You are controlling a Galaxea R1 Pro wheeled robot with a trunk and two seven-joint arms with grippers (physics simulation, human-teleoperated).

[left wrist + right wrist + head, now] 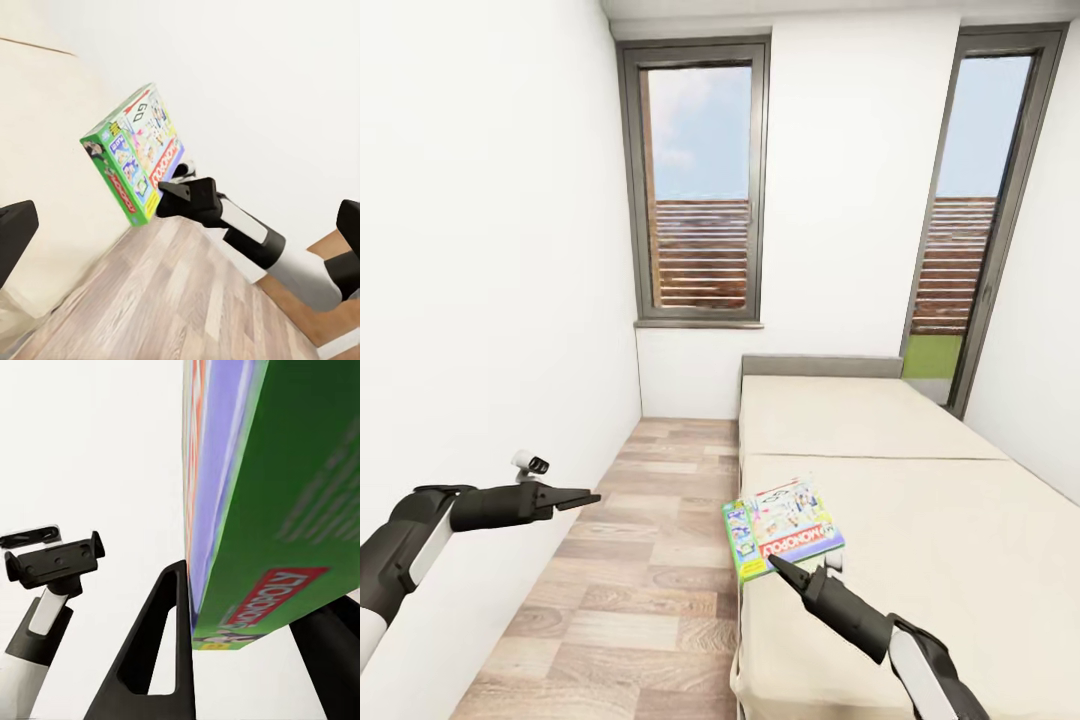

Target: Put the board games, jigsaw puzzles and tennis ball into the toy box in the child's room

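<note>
Right hand [772,562] grips the red-banded MONOPOLY box [785,525] above the bed [920,520].

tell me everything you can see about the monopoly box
The Monopoly box is a flat rectangular cardboard box with a white illustrated top, a red band with white lettering and green sides. It is held up over the left edge of the cream bed, one corner past the edge over the wood floor. The right gripper has its fingers on either side of the box's edge, seen close in the right wrist view.
</note>
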